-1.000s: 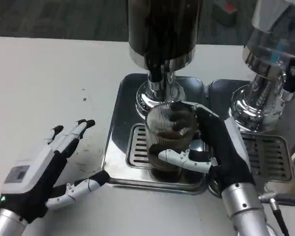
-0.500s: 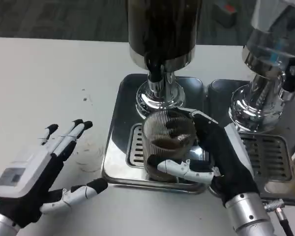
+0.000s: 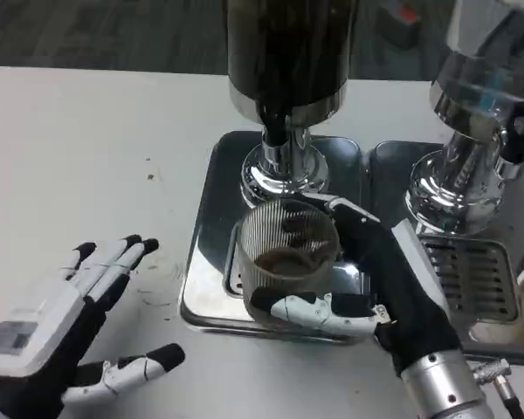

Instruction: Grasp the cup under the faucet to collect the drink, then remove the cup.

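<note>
Your right hand (image 3: 380, 297) is wrapped around the ribbed glass cup (image 3: 286, 259), thumb across the near wall and the other fingers curled behind it from the 3 o'clock side, so the glass is clamped from two opposing directions and should not twist as it travels. The cup sits over the near edge of the steel drip tray (image 3: 211, 218), at about 6 o'clock from the chrome faucet (image 3: 279, 144) and clear of the spout, which fits the removal half of the job; dark drink shows inside, so collection looks done. Whether the base rests on the tray or is just lifted you cannot tell from this angle. It leans slightly toward 9 o'clock, so level it before you bring it over the tray lip. Your left hand (image 3: 57, 336) hovers at 8 o'clock above the white bench (image 3: 87, 148), holding nothing, fingers spread and well apart from the tray, which leaves a free landing spot between it and the cup. A second dispenser (image 3: 472, 131) stands at 2 o'clock, so draw toward yourself, not sideways.
</note>
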You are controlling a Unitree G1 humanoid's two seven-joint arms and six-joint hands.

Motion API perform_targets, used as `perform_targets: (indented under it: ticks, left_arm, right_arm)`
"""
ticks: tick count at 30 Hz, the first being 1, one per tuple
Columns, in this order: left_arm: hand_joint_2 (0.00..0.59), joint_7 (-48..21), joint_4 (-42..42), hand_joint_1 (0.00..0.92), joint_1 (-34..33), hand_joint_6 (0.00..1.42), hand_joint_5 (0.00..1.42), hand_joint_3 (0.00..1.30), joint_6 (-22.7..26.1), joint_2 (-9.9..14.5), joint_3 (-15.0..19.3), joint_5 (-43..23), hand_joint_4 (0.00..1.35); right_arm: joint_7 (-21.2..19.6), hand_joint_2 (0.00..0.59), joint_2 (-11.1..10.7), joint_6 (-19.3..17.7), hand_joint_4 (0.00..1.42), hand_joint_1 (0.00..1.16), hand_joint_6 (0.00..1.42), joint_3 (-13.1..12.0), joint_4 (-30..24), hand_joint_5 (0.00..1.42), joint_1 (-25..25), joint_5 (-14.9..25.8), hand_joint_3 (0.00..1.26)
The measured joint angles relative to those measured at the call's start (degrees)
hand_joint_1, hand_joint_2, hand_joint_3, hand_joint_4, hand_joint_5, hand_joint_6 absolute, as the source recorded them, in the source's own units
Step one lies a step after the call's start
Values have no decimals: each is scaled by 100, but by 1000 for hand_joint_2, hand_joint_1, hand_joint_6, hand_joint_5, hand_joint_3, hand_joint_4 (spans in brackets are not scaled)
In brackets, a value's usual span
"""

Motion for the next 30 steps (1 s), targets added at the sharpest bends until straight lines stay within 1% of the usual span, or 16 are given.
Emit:
perform_targets:
  ticks: [3,9,17,23,30]
  left_arm:
    - [103,3,-143,0,156,0,151,73,28,63,99,45,0]
    - [100,4,-437,0,554,0,142,68,83,69,129,78,0]
    - [101,295,-969,0,1035,0,120,60,216,39,284,461,0]
    - [101,425,-1110,0,1209,0,100,57,246,-69,319,503,0]
    - [101,464,-1226,0,1391,0,99,57,314,-73,394,503,0]
  right_arm:
    - [62,251,-53,25,463,1024,689,22,-117,465,98,-1,503]
    - [201,258,-132,79,463,1015,699,31,-330,465,174,0,497]
    - [402,261,-304,126,463,1000,701,26,-686,465,320,41,495]
    - [464,266,-308,229,463,991,701,45,-785,465,441,80,495]
    - [479,269,-298,251,463,960,701,153,-904,465,477,109,488]
